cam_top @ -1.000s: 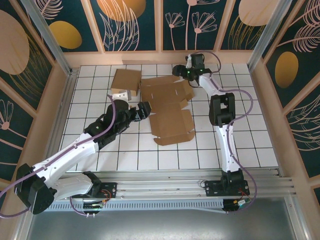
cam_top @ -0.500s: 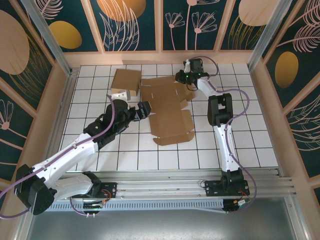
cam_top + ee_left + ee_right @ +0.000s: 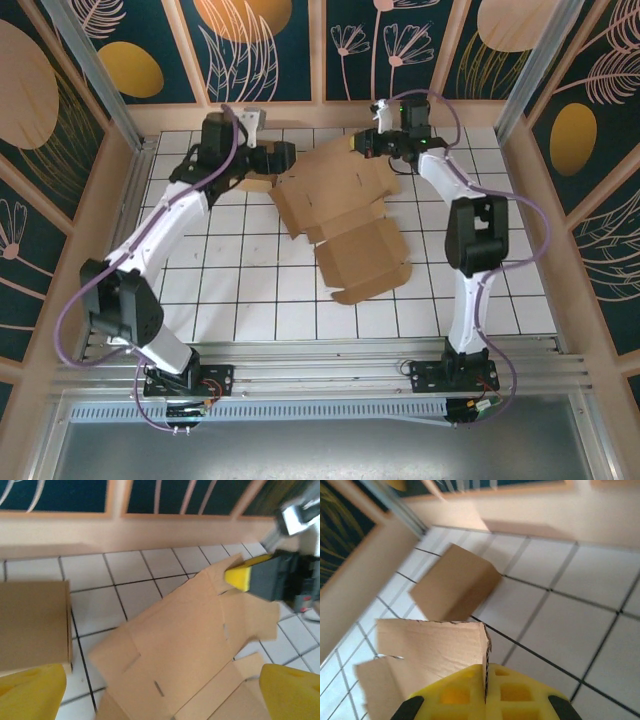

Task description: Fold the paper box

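Right gripper (image 3: 367, 143): jaws pressed together. In the right wrist view the yellow pads (image 3: 455, 695) pinch the thin edge of the cardboard sheet (image 3: 345, 215), which stands between them as a dark line. The left wrist view shows the same grip from the other side, at a tab on the sheet's far corner.

Left gripper (image 3: 283, 157): jaws spread wide and holding nothing. In its own wrist view the two yellow fingers (image 3: 30, 692) sit at the lower corners of the picture, with the sheet lying between them. Whether either finger touches the cardboard cannot be told.

Cardboard sheet: unfolded and lying only partly on the table (image 3: 240, 290), its far part lifted by the right gripper, turned at an angle to the tile lines. It runs from the far centre, between the two grippers, down toward the middle of the table. Flaps, crease lines and small slots show on its upper face — the near end has a rounded flap.

Surroundings:
- A small box (image 3: 32, 617), already folded, stands on the tiles to the left of the sheet, just beside the left gripper's left finger. A strip of bare tile separates box and sheet.
- The back wall (image 3: 270, 50) — a pale ledge under dark panels with leaf patterns — rises just behind both grippers.
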`<action>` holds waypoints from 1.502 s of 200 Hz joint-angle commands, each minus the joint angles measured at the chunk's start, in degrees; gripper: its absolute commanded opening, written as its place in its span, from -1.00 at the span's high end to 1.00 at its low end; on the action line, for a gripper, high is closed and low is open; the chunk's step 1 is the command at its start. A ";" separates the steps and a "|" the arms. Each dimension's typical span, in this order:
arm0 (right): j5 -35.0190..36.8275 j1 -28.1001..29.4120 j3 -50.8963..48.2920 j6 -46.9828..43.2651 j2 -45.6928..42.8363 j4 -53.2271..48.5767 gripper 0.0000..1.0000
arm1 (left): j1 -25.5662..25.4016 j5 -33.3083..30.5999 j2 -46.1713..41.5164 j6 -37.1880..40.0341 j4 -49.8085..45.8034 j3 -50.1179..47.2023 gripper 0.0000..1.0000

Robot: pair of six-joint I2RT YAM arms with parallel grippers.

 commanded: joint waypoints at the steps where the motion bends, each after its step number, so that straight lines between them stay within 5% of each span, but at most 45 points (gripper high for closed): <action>1: -5.84 0.03 -5.75 -5.71 -6.77 5.25 1.00 | 2.62 11.15 6.74 12.29 -10.15 10.57 -0.97; 52: -7.72 1.18 -12.45 -7.12 -14.08 9.98 1.00 | 3.73 31.56 21.64 22.91 -28.20 28.67 -0.98; 89: -9.22 1.32 -13.17 -6.85 -15.23 10.96 1.00 | 3.78 32.58 25.44 24.98 -28.40 28.31 -0.92; 138: -7.74 1.82 -13.11 -6.70 -14.57 11.44 1.00 | 3.73 38.45 25.66 26.61 -27.97 24.11 -0.25; 158: -6.82 1.81 -12.47 -6.49 -14.11 11.16 1.00 | 3.81 37.92 24.90 26.70 -27.31 22.97 0.25; 178: -4.74 1.80 -12.06 -4.73 -13.91 11.54 1.00 | 3.78 36.54 24.15 27.59 -27.17 22.47 0.57; 202: 1.82 1.71 -11.90 2.96 -14.90 12.67 0.43 | 3.64 32.63 21.22 27.60 -22.72 19.89 0.73; 230: 14.84 1.18 -12.46 22.72 -19.36 8.59 0.08 | 2.15 22.82 13.87 29.94 -10.87 12.23 1.00; 250: 20.12 1.52 -16.71 36.34 -24.69 5.69 -0.11 | -0.59 15.55 7.74 38.30 -1.57 4.05 1.00; 273: 19.58 3.97 -29.59 52.37 -32.36 17.03 -0.26 | -4.45 6.18 1.44 46.30 10.57 -6.24 1.00; 300: 23.18 9.76 -33.86 60.30 -35.80 21.60 -0.42 | -7.60 -1.68 2.58 50.82 10.60 -5.99 1.00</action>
